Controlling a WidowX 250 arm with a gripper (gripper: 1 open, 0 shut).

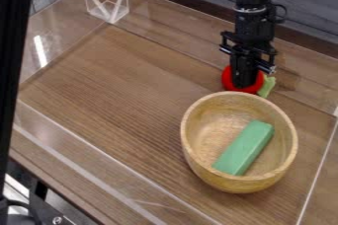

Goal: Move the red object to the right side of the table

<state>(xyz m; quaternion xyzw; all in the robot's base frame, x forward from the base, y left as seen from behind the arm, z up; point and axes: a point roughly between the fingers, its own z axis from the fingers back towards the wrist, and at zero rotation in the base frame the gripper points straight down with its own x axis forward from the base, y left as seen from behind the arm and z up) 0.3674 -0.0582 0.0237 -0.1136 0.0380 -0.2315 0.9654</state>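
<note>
wood-grain table (106, 81), wooden bowl (199, 145), red object (235, 81)

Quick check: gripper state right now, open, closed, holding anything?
Gripper: closed, pointing down onto the red object on the table, apparently gripping it; the contact itself is partly hidden.

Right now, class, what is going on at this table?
A single robot arm reaches down at the far right of the wood-grain table. Its claw is shut on the red object, a small glossy toy fruit with a pale green stub, which sits low at the tabletop close to the clear back wall. Just in front of it stands a round wooden bowl with a green block lying inside, untouched. The rest of the tabletop shows nothing else being handled.
</note>
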